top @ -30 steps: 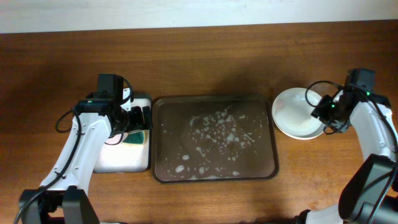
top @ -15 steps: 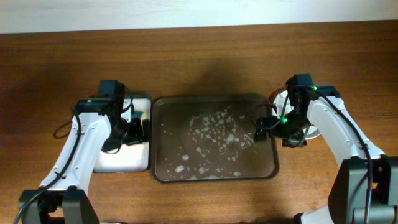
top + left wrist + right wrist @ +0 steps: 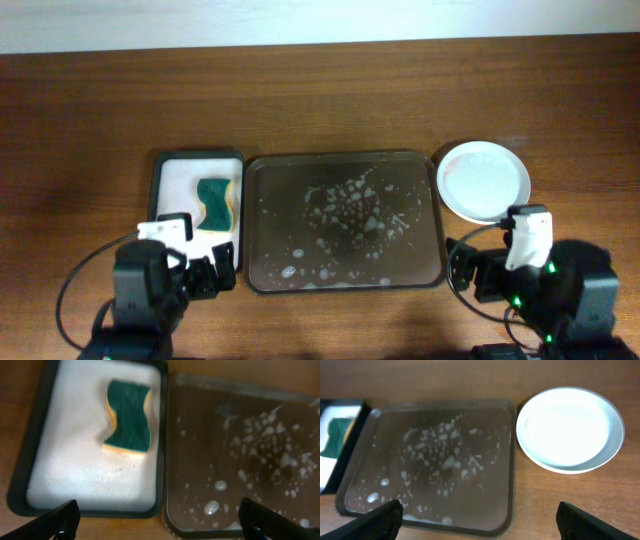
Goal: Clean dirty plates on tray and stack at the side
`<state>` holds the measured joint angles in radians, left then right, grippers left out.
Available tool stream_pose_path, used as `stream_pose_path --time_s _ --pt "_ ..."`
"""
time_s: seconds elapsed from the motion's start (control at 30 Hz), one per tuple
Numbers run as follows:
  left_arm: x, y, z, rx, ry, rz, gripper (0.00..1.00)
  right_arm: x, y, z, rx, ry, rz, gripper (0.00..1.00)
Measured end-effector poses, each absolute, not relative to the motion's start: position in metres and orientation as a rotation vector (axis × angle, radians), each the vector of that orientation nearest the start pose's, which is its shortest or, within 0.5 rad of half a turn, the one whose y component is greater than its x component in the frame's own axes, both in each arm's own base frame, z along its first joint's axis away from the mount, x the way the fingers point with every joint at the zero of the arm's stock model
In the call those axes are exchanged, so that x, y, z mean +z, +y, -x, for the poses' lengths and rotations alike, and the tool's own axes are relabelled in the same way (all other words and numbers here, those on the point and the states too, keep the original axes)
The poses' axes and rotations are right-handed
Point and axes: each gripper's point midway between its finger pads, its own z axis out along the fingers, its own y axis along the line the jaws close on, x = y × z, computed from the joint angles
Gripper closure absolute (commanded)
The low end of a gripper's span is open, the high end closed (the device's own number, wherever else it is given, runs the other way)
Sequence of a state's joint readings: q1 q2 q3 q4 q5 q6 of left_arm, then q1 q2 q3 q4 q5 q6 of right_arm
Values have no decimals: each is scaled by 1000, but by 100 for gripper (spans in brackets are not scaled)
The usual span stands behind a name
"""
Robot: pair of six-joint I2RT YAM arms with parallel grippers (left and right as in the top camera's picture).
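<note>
The plates [image 3: 484, 180] sit as a white stack on the table, right of the tray, and also show in the right wrist view [image 3: 570, 427]. The top one looks clean, with no red streaks; I cannot tell how many lie under it. The dark brown tray [image 3: 441, 230] holds only white soapy flecks and no plate; it shows in the left wrist view [image 3: 240, 460] and the right wrist view [image 3: 485, 495]. My left gripper [image 3: 213, 277] is open and empty near the tray's front left corner [image 3: 160, 522]. My right gripper [image 3: 468, 272] is open and empty near the front right corner [image 3: 485, 522].
A small white-lined tray [image 3: 175, 175] stands left of the brown tray with a green sponge [image 3: 215, 200] lying in it, also in the left wrist view [image 3: 129, 416]. Both arms are drawn back to the table's front edge. Bare wood lies behind the trays.
Both arms have drawn back from the trays to the front edge. The left gripper has left the sponge tray, and the right gripper has moved away from the plates and the tray's right side.
</note>
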<state>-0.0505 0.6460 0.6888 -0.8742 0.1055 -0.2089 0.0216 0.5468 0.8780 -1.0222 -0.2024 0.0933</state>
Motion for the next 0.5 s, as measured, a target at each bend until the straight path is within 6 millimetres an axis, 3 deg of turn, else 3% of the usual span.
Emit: stream_pose_path --time_s 0.1,0.5 --pt "180 -29 -209 -254 2305 128 1 243 38 -185 284 2202 33 1" --pt "181 -29 -209 -255 2300 128 1 244 33 -182 247 2190 32 1"
